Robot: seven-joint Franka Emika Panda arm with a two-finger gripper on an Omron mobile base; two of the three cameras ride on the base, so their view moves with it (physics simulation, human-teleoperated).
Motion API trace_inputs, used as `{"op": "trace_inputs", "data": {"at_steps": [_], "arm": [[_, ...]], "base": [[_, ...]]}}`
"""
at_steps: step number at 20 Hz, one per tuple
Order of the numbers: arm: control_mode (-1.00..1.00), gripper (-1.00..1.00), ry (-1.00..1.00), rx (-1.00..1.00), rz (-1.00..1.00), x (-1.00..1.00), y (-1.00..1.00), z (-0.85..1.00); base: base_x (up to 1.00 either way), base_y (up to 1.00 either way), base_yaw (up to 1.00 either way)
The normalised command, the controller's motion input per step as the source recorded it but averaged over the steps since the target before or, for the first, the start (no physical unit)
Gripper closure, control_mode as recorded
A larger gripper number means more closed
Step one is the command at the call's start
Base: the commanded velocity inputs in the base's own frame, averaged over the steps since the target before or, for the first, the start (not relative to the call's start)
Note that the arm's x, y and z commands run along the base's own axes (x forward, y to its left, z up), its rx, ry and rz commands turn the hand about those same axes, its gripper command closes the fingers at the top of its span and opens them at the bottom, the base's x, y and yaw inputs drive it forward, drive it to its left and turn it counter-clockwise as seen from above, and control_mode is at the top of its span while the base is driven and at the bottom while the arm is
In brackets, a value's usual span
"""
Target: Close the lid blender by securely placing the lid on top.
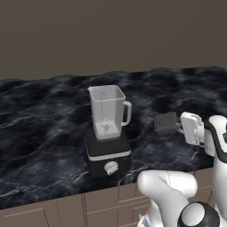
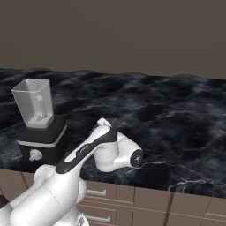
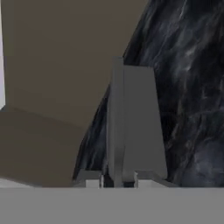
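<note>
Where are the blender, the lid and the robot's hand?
blender [image 1: 106,133], left base view, jar's lower front.
lid [image 1: 166,123], left base view, middle of its flat face.
hand [image 3: 117,178], hand view, between the fingertips.

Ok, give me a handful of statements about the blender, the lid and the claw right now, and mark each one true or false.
1. The blender jar is open at the top. True.
2. The lid sits on the jar. False: it is held off to the jar's handle side, away from it.
3. The claw is shut on the lid's edge. True.
4. The blender stands on a dark marble counter. True.
5. The jar lies tipped on its side. False: it stands upright on its base.
</note>
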Motion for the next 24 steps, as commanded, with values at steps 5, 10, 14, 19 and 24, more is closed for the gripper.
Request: {"op": "trace_inputs", "data": {"at_steps": [5,10,14,19,24], "arm": [[-1.00,1.00,-0.24,0.00,0.03,-0.15,0.16,0.90],[-1.00,1.00,-0.14,0.00,0.08,-0.19,0.25,0.79],[-1.00,1.00,-0.12,0.00,0.14,-0.24,0.23,0.64],[-1.00,1.00,-0.11,0.00,0.14,-0.29,0.20,0.72],[-1.00,1.00,-0.08,0.00,0.13,-0.44,0.11,0.84]], "base": [[0.00,0.00,0.00],[0.00,0.00,0.00],[0.00,0.00,0.00],[0.00,0.00,0.00],[0.00,0.00,0.00]]}}
